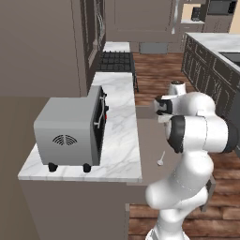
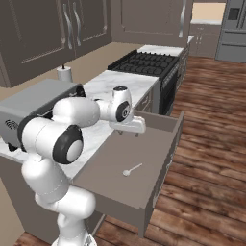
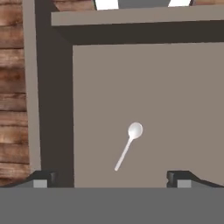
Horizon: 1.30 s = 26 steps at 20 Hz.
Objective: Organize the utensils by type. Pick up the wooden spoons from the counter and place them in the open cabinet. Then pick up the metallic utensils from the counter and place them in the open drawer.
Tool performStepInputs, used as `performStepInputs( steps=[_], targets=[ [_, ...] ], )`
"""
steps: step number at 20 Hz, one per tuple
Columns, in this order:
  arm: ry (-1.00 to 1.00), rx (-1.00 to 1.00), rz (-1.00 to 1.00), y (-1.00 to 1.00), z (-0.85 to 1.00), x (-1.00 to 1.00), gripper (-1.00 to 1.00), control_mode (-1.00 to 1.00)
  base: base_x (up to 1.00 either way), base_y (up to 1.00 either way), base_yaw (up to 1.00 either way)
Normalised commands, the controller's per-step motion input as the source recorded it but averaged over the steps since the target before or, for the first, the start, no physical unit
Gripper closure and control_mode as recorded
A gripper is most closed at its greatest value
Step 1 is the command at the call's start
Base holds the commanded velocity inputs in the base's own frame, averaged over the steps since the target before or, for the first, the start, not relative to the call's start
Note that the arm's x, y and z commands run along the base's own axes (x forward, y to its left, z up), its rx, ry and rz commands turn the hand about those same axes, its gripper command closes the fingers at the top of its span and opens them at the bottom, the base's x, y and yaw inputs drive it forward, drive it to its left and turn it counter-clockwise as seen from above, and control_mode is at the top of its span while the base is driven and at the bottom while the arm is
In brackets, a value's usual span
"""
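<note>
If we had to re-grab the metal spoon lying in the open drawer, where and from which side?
Grip the thin handle of the metal spoon near its middle, coming straight down from above. It lies flat on the bare floor of the drawer, away from the walls, so only a top approach fits. Set the open gripper across the handle; the rounded bowl would likely slip.

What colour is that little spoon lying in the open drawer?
Shiny silver-white spoon, clearest in the hand view.

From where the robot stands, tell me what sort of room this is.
A home kitchen, rendered. A black gas stove sits in a run of white marble counter with a grey toaster oven on it, and a small metal spoon lies in the open drawer under the open gripper.
</note>
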Motion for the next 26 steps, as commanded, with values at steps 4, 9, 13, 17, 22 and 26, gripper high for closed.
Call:
performStepInputs(
  steps=[4,9,13,17,22,26],
  targets=[
    [0.03,0.04,0.04,0.00,0.68,-0.43,-1.00,-1.00,0.00,0.00,0.00],
    [0.02,0.02,-0.01,0.02,0.60,-0.47,-1.00,-1.00,0.00,0.00,0.00],
    [0.00,0.00,-0.11,0.04,0.58,-0.45,-1.00,-1.00,0.00,0.00,0.00],
    [-0.01,0.00,-0.18,0.10,0.57,-0.39,-1.00,-1.00,0.00,0.00,0.00],
    [0.00,0.00,-0.14,0.06,0.37,-0.41,-1.00,-1.00,0.00,0.00,0.00],
    [0.00,0.00,-0.08,0.07,0.21,-0.40,-1.00,-1.00,0.00,0.00,0.00]
  ],
)
